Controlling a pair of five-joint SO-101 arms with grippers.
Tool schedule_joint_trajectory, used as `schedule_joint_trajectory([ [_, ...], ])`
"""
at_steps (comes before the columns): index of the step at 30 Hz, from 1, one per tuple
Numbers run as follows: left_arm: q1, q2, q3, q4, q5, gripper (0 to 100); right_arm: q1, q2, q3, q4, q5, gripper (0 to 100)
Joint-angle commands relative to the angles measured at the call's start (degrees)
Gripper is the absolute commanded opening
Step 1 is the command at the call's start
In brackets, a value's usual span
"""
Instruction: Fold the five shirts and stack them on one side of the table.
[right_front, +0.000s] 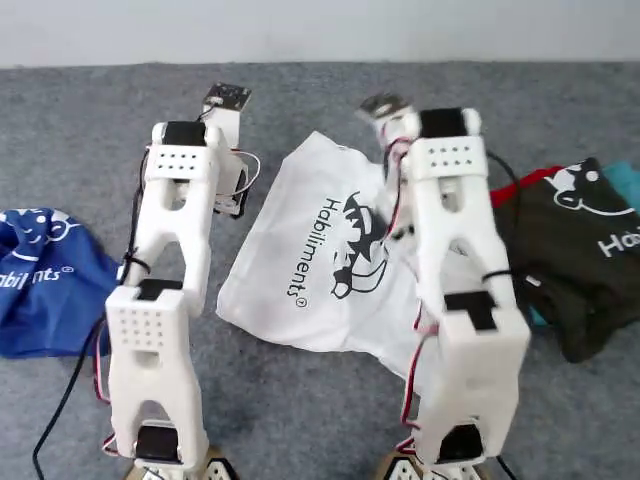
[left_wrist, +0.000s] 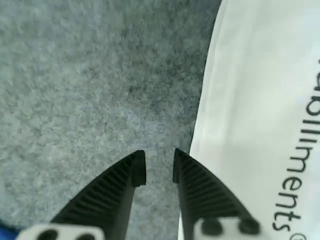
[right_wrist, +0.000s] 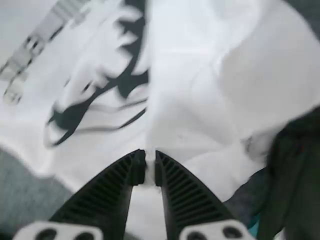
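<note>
Grey, carpet-like table covering (right_front: 300, 400) ran under everything, with the white shirt (right_front: 310, 250) lying crumpled and unfolded between the two arms, its black print face up. From above, a blue shirt (right_front: 40, 280) sat bunched at one side edge, partly cut off, and a black shirt (right_front: 580, 260) lay heaped at the opposite side over slivers of red cloth (right_front: 520, 185) and teal cloth (right_front: 625, 175) — too little of either showed to tell what they were. Both arms' own bodies covered their grippers in that view.

Wrist cameras filled the gap. The left gripper (left_wrist: 159, 167) hung over bare grey surface just beside the white shirt's edge, its jaws a narrow way apart and holding nothing. The right gripper (right_wrist: 149, 167) was moving quickly above the white shirt, jaws pinched almost together on a raised crease of the white fabric, with the black shirt near — the heap's dark edge lay just past the white cloth. Blur smeared the print there, and how much fabric sat between the jaws could not be made out.
</note>
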Motion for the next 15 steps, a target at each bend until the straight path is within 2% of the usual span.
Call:
schedule_joint_trajectory([
  [1,0.53,2.64,-11.91,5.89,1.32,10,-1.89,-17.8,15.65,2.24,3.78,0.9],
  [4,0.7,4.92,-17.98,7.91,1.49,10,-1.71,-32.04,27.6,2.24,9.14,0.9],
  [10,0.62,5.01,-16.57,7.82,1.49,10,-2.15,-68.18,45.98,2.33,16.35,0.9],
  [15,1.14,5.01,-16.57,7.82,1.58,10,-1.89,-91.91,61.19,2.51,17.14,0.9],
])
